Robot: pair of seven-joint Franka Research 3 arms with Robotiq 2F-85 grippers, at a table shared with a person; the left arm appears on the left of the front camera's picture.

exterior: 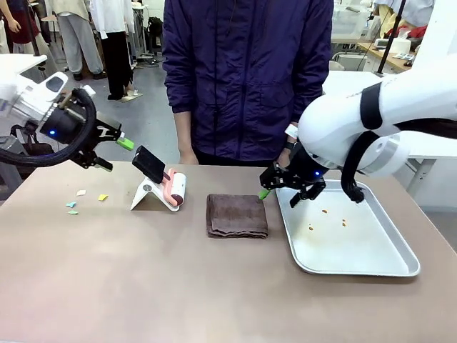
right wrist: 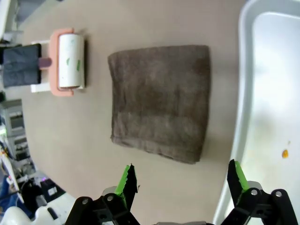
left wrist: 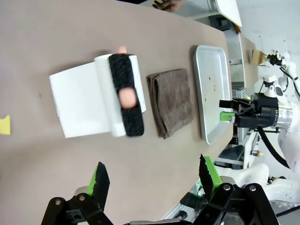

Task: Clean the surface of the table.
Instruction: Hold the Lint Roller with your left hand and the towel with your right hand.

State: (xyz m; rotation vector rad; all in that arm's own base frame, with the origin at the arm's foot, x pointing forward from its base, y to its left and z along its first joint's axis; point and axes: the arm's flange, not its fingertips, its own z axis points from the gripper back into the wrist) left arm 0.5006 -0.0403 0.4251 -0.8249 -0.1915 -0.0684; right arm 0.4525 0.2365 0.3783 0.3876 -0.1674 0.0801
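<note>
The tan-brown table (exterior: 143,279) carries small coloured paper scraps (exterior: 86,198) at its far left. A folded brown cloth (exterior: 237,216) lies mid-table, seen also in the wrist views (left wrist: 171,101) (right wrist: 159,101). A pink lint roller (exterior: 175,189) (left wrist: 124,93) (right wrist: 68,61) rests on a white stand (exterior: 146,194). My left gripper (exterior: 114,153) (left wrist: 153,180) hangs open above the far left of the table, with nothing between its fingers. My right gripper (exterior: 280,196) (right wrist: 182,180) is open and empty, low over the gap between cloth and tray.
A shiny metal tray (exterior: 385,268) (left wrist: 206,75) (right wrist: 248,93) with a few crumbs (exterior: 328,218) lies at the right. A person in a dark blue jacket (exterior: 246,78) stands at the far edge. The near half of the table is bare.
</note>
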